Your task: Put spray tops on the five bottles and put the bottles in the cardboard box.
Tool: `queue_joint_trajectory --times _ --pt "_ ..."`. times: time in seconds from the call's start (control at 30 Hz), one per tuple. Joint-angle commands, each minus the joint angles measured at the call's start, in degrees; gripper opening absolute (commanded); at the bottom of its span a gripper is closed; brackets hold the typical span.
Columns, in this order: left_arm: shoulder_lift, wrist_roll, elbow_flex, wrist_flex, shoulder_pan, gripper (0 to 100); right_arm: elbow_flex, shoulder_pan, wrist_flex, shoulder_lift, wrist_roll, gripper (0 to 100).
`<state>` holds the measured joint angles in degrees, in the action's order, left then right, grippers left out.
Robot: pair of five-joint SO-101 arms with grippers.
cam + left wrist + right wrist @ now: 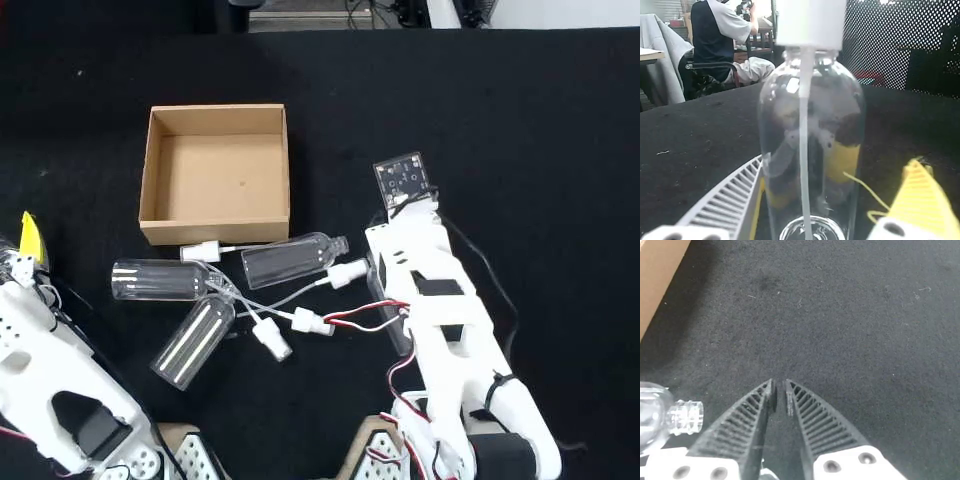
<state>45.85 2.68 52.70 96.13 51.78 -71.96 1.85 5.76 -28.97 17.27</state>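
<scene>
The left gripper is open around a clear plastic bottle, which stands between a white ribbed finger and a yellow one. A white spray top is already seated on its neck, and a thin dip tube is seen running down its middle. Judged by the room behind, the bottle is upright with the top uppermost.

The brown open-topped cardboard box is taken as the landmark. The left gripper is placed well off the box's left wall, level with its near corner, so the box lies ahead of that arm and toward the other arm. No bottle is yet in it. Since the long axis is vertical, the coming move is judged to be a closing of the fingers on the bottle's sides. The left arm is the one to make it, as the bottle is already between its open fingers.

The right gripper is held off the box's near right corner, above the black cloth-covered table. Its fingers are almost together with nothing between them. Just beside it lies an uncapped clear bottle, close under the near wall and roughly parallel to it, with its threaded neck turned away from the box's left side and toward the right arm
</scene>
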Motion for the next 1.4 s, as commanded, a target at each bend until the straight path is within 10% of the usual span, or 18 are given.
queue_joint_trajectory --times 0.0,1.37 --pt "-1.14 -1.41 -1.27 1.41 0.66 41 0.22 -0.70 -1.58 -1.45 -0.44 1.1" --pt "-31.65 -1.58 14.64 -10.29 0.92 41 0.22 -0.70 -1.58 -1.45 -0.44 1.1"
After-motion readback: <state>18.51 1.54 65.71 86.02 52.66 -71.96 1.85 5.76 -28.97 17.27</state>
